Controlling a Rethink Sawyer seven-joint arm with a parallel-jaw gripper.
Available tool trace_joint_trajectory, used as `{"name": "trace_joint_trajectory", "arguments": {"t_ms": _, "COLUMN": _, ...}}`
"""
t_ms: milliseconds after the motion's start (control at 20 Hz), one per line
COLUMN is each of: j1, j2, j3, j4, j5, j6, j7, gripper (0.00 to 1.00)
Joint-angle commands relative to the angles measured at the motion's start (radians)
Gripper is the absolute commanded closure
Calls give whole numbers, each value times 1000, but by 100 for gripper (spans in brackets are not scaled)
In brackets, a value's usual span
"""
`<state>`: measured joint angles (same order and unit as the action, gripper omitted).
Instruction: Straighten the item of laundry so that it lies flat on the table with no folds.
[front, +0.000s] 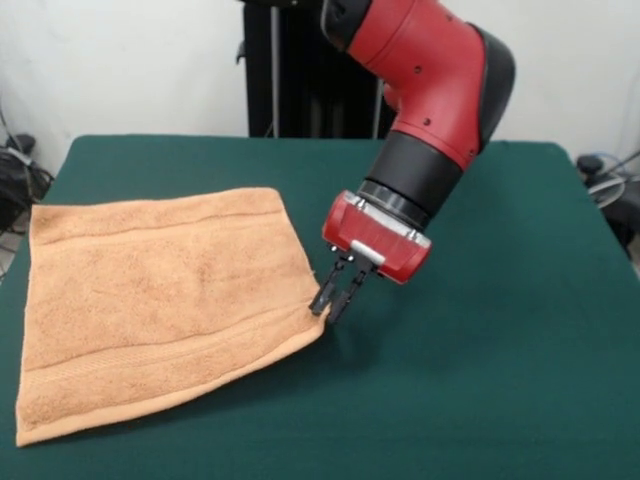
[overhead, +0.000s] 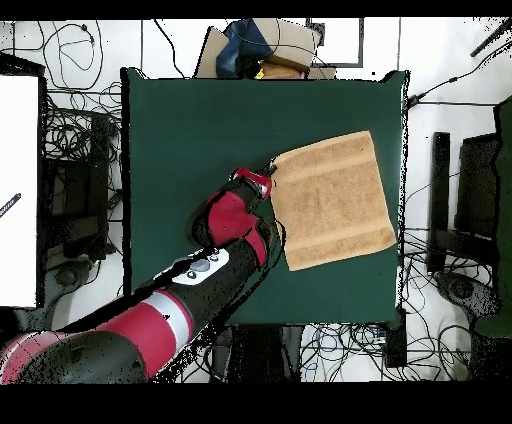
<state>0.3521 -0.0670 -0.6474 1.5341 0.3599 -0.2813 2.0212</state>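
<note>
The tan-orange towel (front: 160, 300) lies spread on the left part of the green table (front: 480, 380), with band stripes near its far and near edges. It looks nearly flat, and its left side reaches the table's edge. My gripper (front: 330, 308) is down at the towel's near right corner, its fingers close together and shut on that corner a little above the table. In the overhead view the towel (overhead: 333, 200) lies at the right of the table (overhead: 180, 130), and the gripper (overhead: 268, 180) is at its upper left corner.
The red arm (overhead: 225, 240) reaches over the table from the bottom of the overhead view. Cardboard boxes (overhead: 265, 50) stand beyond the table's top edge. Cables (overhead: 75, 150) lie on the floor at the left, and dark equipment (overhead: 475, 200) stands at the right.
</note>
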Motion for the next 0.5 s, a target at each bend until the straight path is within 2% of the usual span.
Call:
{"name": "trace_joint_trajectory", "arguments": {"t_ms": 50, "j1": 63, "j2": 31, "j3": 31, "j4": 63, "j5": 104, "j6": 70, "j7": 190, "gripper": 100}}
{"name": "trace_joint_trajectory", "arguments": {"t_ms": 250, "j1": 84, "j2": 55, "j3": 22, "j4": 53, "j5": 157, "j6": 73, "j7": 182, "gripper": 100}}
{"name": "trace_joint_trajectory", "arguments": {"t_ms": 500, "j1": 90, "j2": 67, "j3": 25, "j4": 49, "j5": 180, "j6": 69, "j7": 171, "gripper": 100}}
